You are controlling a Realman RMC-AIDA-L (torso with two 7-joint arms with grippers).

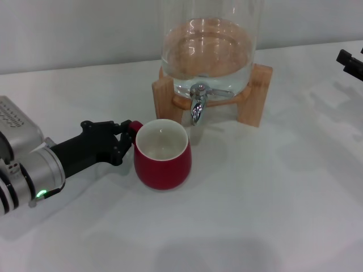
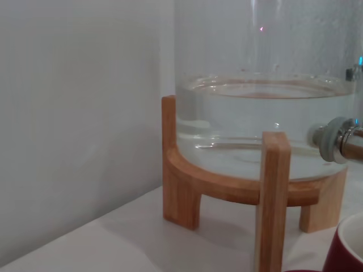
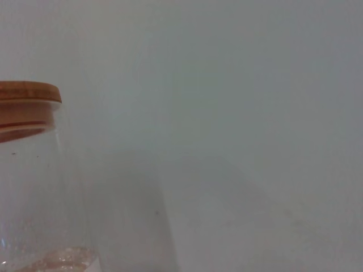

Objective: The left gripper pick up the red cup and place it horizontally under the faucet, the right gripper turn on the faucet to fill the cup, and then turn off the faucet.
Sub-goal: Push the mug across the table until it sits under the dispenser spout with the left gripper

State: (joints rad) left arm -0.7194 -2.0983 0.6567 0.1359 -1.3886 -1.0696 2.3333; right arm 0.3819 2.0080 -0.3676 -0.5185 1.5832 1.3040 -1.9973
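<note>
the left gripper [image 1: 126,134], at the frame's left, pinched the handle of the red cup [image 1: 163,154], which stood upright at centre, just below-left of the faucet [image 1: 198,105], probably for sliding under; the right gripper [image 1: 350,63] waited upper right, its fingers unreadable

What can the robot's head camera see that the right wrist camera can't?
Only the head view shows the red cup standing upright on the table, the left gripper with its fingers at the cup's handle, the faucet, the wooden stand, and the right gripper at the far right edge. Only the right wrist view shows the dispenser's wooden lid. Both show the glass dispenser with water inside.
</note>
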